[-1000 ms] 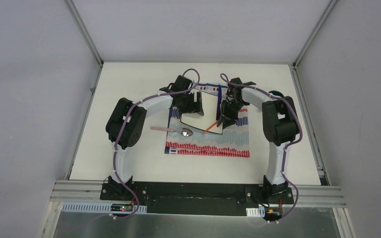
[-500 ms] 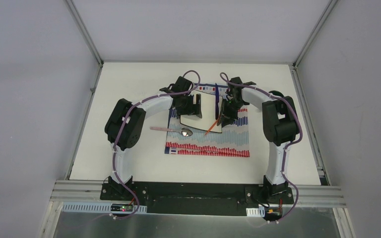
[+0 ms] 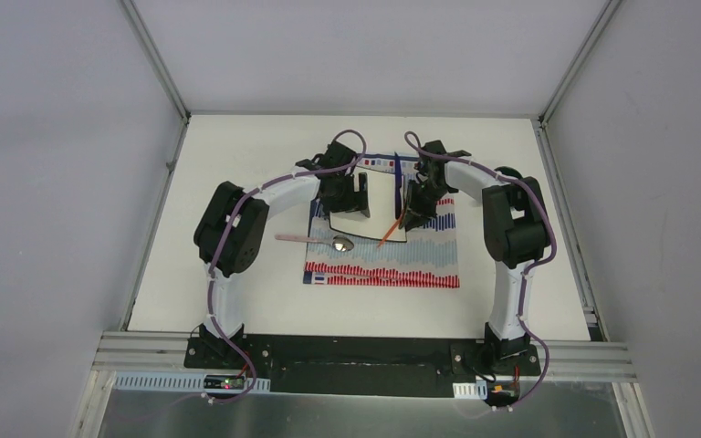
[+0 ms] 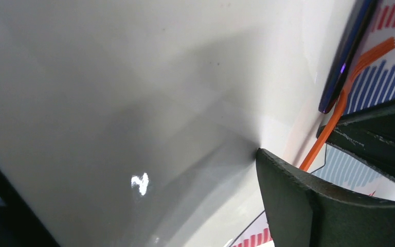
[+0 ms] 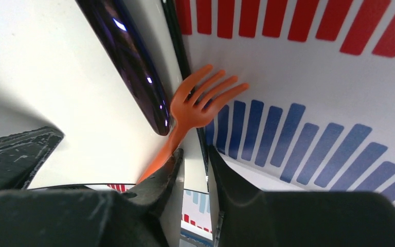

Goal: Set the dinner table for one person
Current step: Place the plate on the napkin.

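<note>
Orange fork (image 5: 200,105), handle cut off behind right hand (image 5: 194,154); grip unclear.

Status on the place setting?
Left gripper open over white square plate. Right gripper jaws narrow at plate rim, grip unclear. White dinner table: plate on striped cloth. Orange plastic fork crosses that rim.

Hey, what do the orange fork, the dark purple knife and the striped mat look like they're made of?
Orange fork: likely plastic, matte; uniform moulded colour, rounded tines.
Dark purple knife: glossy, probably plastic; sharp highlights on a coloured surface, though coated metal can't be excluded.
Red, blue and white striped mat: flat and matte with crisp printed bars; paper, vinyl or cloth, can't tell.
</note>
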Motion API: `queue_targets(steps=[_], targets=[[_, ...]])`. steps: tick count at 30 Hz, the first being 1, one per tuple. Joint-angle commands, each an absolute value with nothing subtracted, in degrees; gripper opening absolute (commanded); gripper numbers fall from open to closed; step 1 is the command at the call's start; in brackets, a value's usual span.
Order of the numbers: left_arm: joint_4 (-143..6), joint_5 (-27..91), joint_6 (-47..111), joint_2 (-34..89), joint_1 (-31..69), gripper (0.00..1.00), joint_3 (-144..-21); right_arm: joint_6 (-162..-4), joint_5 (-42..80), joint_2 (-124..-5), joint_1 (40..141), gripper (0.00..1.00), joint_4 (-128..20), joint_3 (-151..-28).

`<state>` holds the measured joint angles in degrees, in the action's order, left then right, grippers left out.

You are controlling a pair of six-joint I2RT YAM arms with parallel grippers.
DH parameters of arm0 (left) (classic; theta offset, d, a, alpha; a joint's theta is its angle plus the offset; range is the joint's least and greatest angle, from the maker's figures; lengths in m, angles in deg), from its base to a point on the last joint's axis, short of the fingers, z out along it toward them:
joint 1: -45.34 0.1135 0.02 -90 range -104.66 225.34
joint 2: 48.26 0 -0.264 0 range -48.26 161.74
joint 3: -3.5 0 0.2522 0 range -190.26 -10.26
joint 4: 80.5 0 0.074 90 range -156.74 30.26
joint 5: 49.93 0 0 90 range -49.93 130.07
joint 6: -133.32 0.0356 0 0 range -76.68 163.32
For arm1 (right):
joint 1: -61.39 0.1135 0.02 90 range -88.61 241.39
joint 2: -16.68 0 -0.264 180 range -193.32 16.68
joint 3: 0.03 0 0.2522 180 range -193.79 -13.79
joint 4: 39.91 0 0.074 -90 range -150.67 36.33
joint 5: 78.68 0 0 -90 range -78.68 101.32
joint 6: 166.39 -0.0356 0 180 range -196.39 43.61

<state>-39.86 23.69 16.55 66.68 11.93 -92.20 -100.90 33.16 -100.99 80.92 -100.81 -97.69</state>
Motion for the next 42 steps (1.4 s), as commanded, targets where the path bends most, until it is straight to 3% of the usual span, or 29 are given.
queue_targets(steps=[1,25,42], targets=[[-26.18,27.76,18.79,67.77,6.23,0.81,-92.85,-106.24,45.69,-96.02,83.01,0.23,-81.23,-100.83],[-12.45,49.17,22.42,73.63,6.23,0.84,-98.77,-109.14,49.45,-95.1,83.02,0.22,-74.14,-96.05],[-9.42,52.02,24.95,88.86,6.58,0.9,-105.74,-109.61,50.08,-95.65,82.59,0.22,-73.22,-94.92]])
